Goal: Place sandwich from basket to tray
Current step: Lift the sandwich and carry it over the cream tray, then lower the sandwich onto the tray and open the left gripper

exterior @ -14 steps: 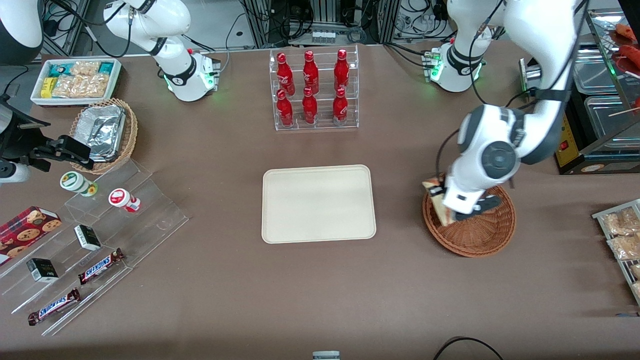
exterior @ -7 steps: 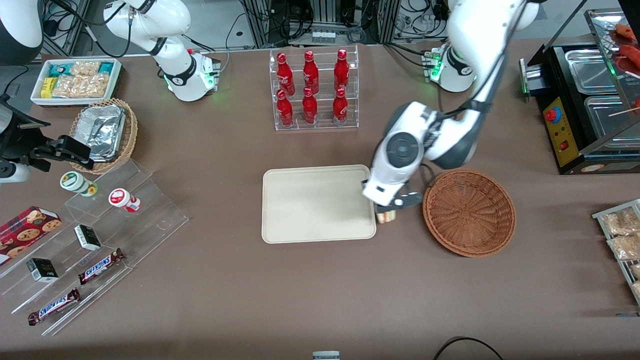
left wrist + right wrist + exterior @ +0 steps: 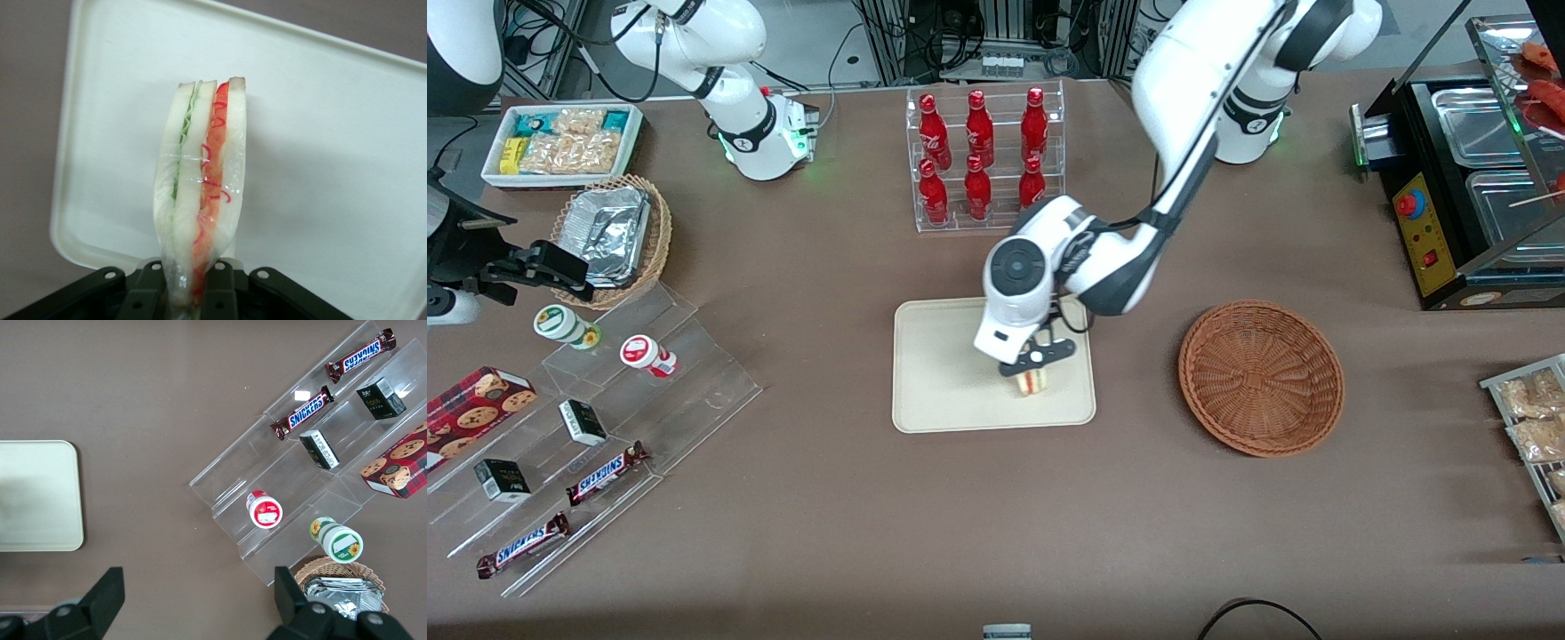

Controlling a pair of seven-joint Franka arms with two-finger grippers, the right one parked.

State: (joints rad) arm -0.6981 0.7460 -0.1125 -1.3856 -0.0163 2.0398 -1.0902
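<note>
My left gripper [image 3: 1034,364] is shut on the sandwich [image 3: 1033,382], a clear-wrapped white wedge with red and green filling, and holds it over the cream tray [image 3: 943,373], near the tray's end toward the basket. In the left wrist view the sandwich [image 3: 203,180] stands edge-on between the black fingers [image 3: 152,293], with the tray [image 3: 333,133] beneath it. I cannot tell whether it touches the tray. The reddish-brown wicker basket [image 3: 1261,378] sits empty on the table, toward the working arm's end.
A clear rack of red bottles [image 3: 983,160] stands farther from the front camera than the tray. Acrylic steps with snack bars and boxes [image 3: 578,444], a foil-filled tan basket [image 3: 612,236] and a white snack bin [image 3: 562,142] lie toward the parked arm's end.
My gripper lifted the sandwich out of the basket, carried it sideways past the tray's edge, and now holds it over the tray. The basket is left empty.
</note>
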